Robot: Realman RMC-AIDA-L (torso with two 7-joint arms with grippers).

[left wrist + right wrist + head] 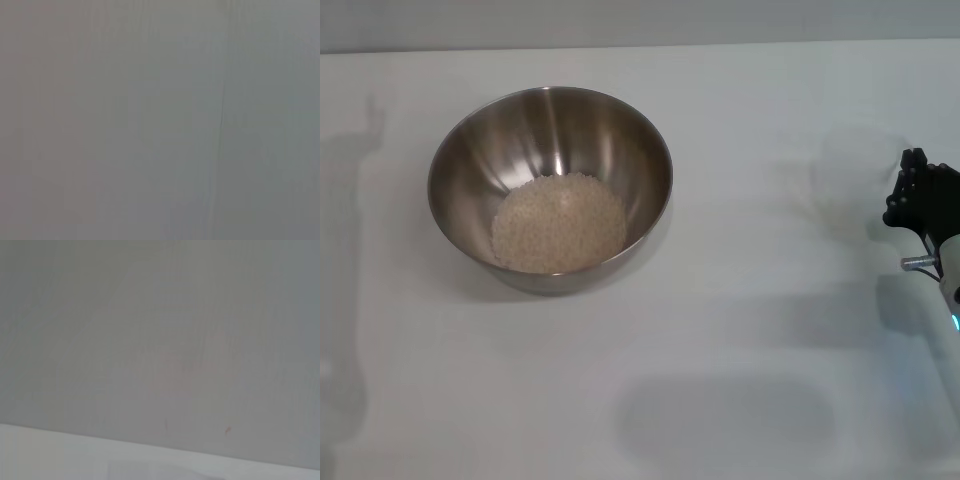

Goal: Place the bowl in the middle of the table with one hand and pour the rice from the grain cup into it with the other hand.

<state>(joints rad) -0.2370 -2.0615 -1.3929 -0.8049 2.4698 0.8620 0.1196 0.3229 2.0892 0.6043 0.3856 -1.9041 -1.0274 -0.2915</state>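
Observation:
The steel bowl [551, 187] stands on the white table [740, 300], left of the middle in the head view. A round heap of off-white rice [559, 223] lies in its bottom. The grain cup [856, 160] is a faint translucent shape standing at the right, and it looks empty. My right gripper [910, 190] is at the right edge, just beside the cup on its right side. I cannot tell whether it touches the cup. My left gripper is out of view. The left wrist view shows only a plain grey surface.
A grey wall [620, 20] runs along the table's far edge. The right wrist view shows grey wall [160, 340] above a strip of white tabletop [50, 455]. Soft shadows lie on the table at the front and left.

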